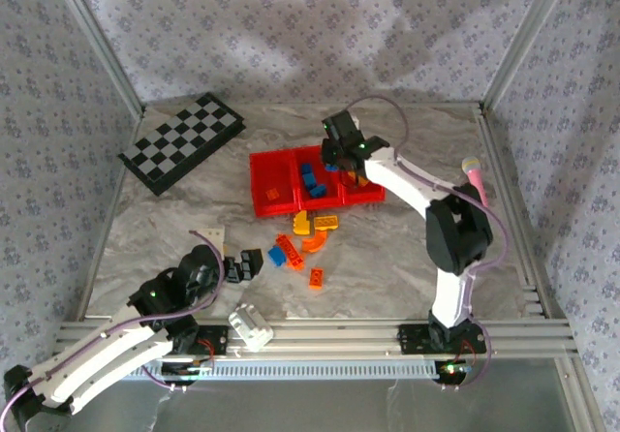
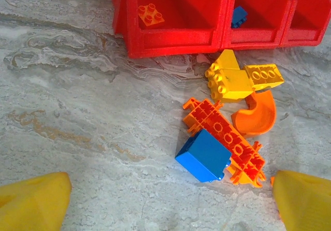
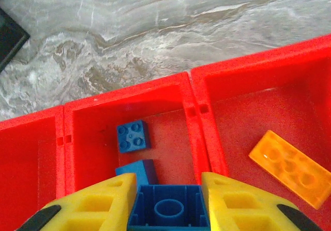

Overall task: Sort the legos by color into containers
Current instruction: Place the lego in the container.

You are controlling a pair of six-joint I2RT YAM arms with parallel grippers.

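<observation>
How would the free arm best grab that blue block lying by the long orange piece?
Probably straight down from above, pinching the blue block across its flat side walls. The long orange piece crowds one side, so lead in from the bare-table side.

— What's loose on the table (image 2: 77,112)?
— A blue brick (image 2: 204,156) touching a long orange plate (image 2: 227,138). Just beyond lie a curved orange piece (image 2: 256,118) and yellow bricks (image 2: 232,81).
— And the red tray (image 2: 170,39)?
— An orange brick (image 2: 150,14) in the left bin, a blue piece (image 2: 238,16) next door.
— The fingers (image 2: 33,202)?
— Wide apart.
</observation>
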